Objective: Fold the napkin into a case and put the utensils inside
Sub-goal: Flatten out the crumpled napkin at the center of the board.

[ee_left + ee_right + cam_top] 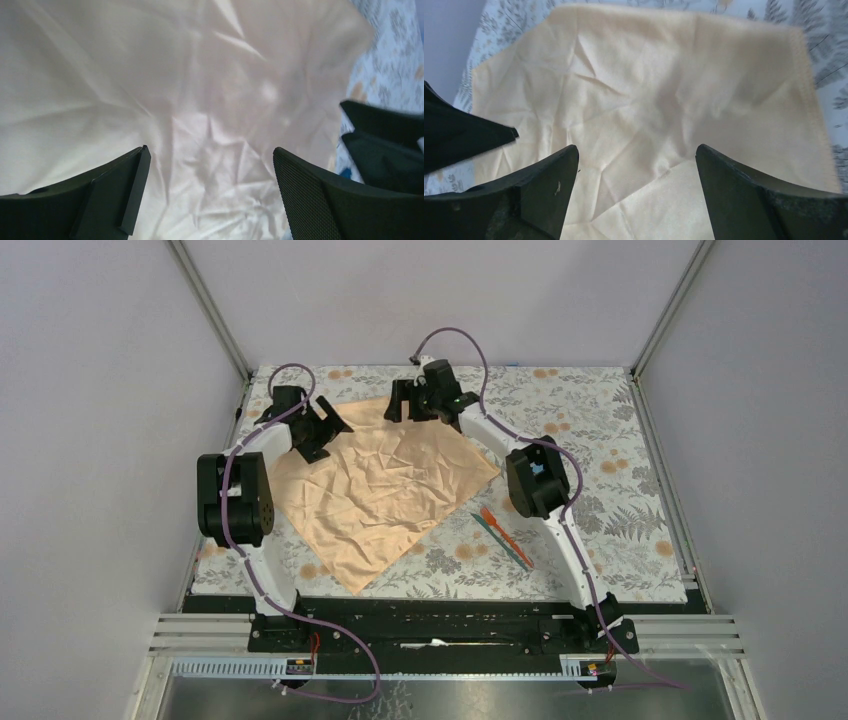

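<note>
The peach-orange napkin lies spread flat and creased on the mat, one corner pointing toward the arms. My left gripper hovers over its far left corner, jaws open, with only cloth below them. My right gripper is over the far corner, also open above bare cloth. Neither holds anything. The utensils lie side by side on the mat just right of the napkin: an orange one and a teal one. No folded case shows.
The floral table mat covers the table. Grey walls and metal frame posts close in the sides and back. A metal rail with the arm bases runs along the near edge.
</note>
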Controlling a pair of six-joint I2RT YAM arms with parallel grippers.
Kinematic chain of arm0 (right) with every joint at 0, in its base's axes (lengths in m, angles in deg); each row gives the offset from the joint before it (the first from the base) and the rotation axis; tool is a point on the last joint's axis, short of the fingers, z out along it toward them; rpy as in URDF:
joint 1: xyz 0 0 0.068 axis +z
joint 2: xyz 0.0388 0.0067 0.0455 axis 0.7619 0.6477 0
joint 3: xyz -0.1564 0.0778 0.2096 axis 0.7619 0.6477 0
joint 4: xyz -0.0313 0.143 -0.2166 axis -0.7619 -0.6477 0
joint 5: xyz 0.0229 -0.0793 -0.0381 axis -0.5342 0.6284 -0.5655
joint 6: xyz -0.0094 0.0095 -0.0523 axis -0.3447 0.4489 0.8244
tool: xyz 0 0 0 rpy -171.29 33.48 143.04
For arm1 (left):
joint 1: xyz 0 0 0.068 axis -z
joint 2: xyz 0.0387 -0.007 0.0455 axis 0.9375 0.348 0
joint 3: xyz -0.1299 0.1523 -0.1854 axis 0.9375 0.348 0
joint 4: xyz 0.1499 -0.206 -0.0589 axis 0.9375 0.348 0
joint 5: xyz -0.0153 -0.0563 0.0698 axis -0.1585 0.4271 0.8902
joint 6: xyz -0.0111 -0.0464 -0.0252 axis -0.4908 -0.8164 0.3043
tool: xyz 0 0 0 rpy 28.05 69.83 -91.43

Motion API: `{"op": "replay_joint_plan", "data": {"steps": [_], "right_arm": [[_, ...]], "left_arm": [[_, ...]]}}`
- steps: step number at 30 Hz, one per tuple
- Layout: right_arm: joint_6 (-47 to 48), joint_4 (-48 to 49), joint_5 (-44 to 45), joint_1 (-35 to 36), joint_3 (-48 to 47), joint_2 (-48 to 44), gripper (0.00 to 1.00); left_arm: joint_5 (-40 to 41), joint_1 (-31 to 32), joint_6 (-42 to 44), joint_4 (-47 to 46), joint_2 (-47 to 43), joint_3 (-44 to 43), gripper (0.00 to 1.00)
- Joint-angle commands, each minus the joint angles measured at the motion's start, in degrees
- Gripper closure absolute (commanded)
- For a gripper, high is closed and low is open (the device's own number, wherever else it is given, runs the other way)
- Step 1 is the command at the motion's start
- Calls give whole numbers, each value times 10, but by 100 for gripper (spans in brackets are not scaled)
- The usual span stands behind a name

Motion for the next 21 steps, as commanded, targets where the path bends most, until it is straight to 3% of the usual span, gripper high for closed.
{"op": "replay_joint_plan", "data": {"steps": [1, 6, 13, 21], "right_arm": [[30, -7, -16, -41, 6, -72, 6], [19, -15, -35, -62, -28, -24, 7], [-1, -17, -32, -67, -146, 79, 8], [-47, 37, -65, -69, -171, 135, 16]], "left_arm": [[-54, 27, 41, -42, -87, 34, 1], [-80, 51, 43, -52, -128, 67, 1], [-129, 77, 54, -50, -200, 140, 1], [-143, 88, 66, -25, -289, 241, 1]]}}
